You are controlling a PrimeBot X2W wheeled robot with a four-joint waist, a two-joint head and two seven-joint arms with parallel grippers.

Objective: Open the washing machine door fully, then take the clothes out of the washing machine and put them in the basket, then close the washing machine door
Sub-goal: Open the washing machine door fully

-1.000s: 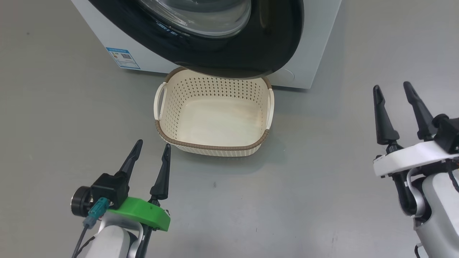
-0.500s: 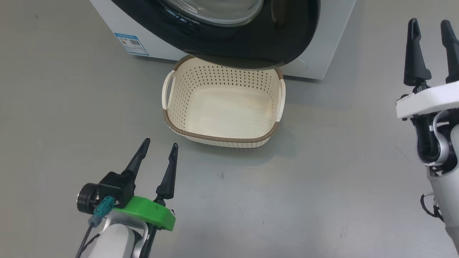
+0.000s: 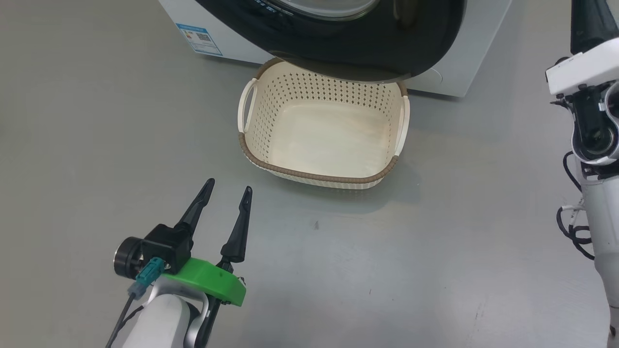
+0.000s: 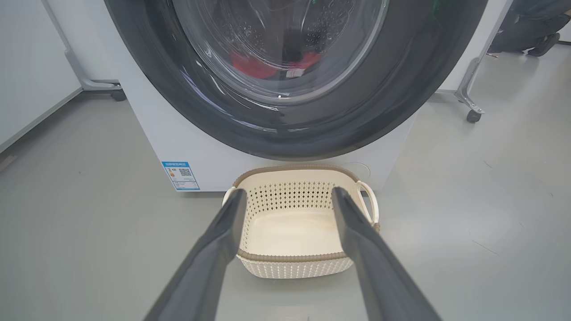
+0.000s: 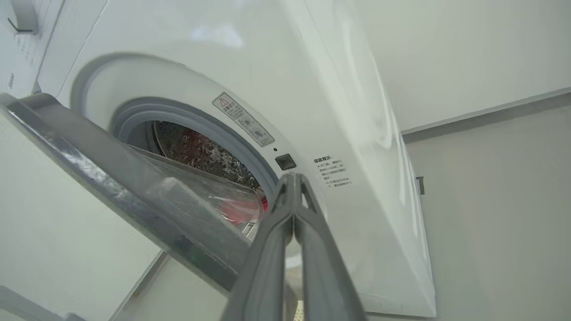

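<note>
Two labels mark the washing machine: a blue label with a QR code low on its front and a warning sticker higher up, its print too small to read. The door stands ajar, the clothes lie inside, and the basket sits just before it. The left gripper is spread and holds nothing. The right gripper is pinched together, also holding nothing.

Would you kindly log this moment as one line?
door ajar | clothes in washer | basket empty | left gripper open | right gripper shut

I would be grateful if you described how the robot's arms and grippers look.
Left gripper: two long dark fingers, bright green mount, black camera block with a teal plug and cable, pale forearm. Right gripper: same dark fingers, white mount, black cables, pale forearm.
</note>
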